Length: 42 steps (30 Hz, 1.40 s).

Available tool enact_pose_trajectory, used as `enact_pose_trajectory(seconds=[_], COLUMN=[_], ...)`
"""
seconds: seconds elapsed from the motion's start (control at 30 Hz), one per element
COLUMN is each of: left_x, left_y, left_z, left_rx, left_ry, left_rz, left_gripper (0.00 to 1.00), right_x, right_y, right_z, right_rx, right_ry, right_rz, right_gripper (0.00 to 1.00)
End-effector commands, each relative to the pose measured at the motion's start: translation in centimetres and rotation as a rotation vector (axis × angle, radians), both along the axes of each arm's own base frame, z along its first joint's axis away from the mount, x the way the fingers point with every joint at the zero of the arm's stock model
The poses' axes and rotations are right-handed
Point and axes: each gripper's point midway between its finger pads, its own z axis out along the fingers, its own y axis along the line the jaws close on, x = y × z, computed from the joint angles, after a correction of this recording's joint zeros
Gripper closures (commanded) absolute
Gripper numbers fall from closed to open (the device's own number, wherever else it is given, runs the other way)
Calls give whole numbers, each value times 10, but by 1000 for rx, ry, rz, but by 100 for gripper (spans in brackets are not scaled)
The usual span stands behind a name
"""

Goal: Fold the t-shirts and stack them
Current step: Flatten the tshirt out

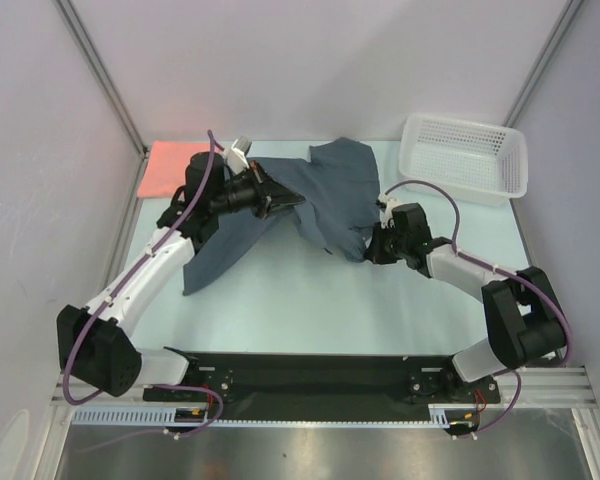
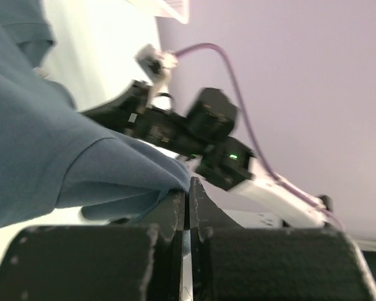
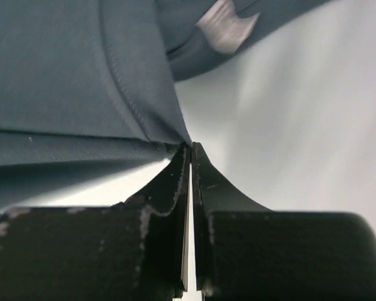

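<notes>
Dark slate t-shirt pinched by both claws over the middle of the tabletop.
From above: left claw clamped on the shirt's left side, right claw clamped on its right edge, with the cloth bunched and sagging between and one flap trailing to the near left. Soft, light and limp by the look of it, likely to droop and crease wherever unsupported, so best taken at hems or corners and kept taut. Salmon-pink t-shirt folded flat in the far-left corner, close behind the left claw and possibly in the way of a wide swing. White mesh basket at far right, well apart. From the left wrist: fingers pressed together on a fold of blue cloth, right arm beyond. From the right wrist: fingers nipped tight on a stitched hem, pale label farther up. Thin bite, apt to slip.
</notes>
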Motion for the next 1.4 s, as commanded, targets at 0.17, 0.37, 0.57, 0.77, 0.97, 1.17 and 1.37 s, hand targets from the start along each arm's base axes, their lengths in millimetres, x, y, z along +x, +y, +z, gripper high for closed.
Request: enact_pose_trajectory(seconds=[0.17, 0.37, 0.57, 0.77, 0.97, 1.17, 1.37], left_x=[-38, -42, -59, -78, -60, -68, -127], left_y=[5, 0, -17, -74, -127, -92, 18], left_z=[139, 144, 55, -39, -98, -113, -126], left_rx=[-262, -224, -109, -17, 227, 471, 652], left_ry=[-171, -152, -29, 66, 31, -21, 11], left_rz=[-37, -79, -109, -201, -284, -271, -148], left_gripper=[100, 100, 100, 100, 70, 12, 26], right_x=[1, -3, -3, -37, -75, -102, -142], right_y=[23, 2, -42, -66, -81, -66, -41], right_z=[9, -9, 27, 56, 67, 80, 64], right_rx=[-15, 96, 88, 49, 52, 159, 157], right_ry=[4, 165, 218, 203, 236, 295, 324], right_rz=[30, -100, -228, -291, -352, -319, -234], right_gripper=[100, 72, 42, 38, 38, 22, 0])
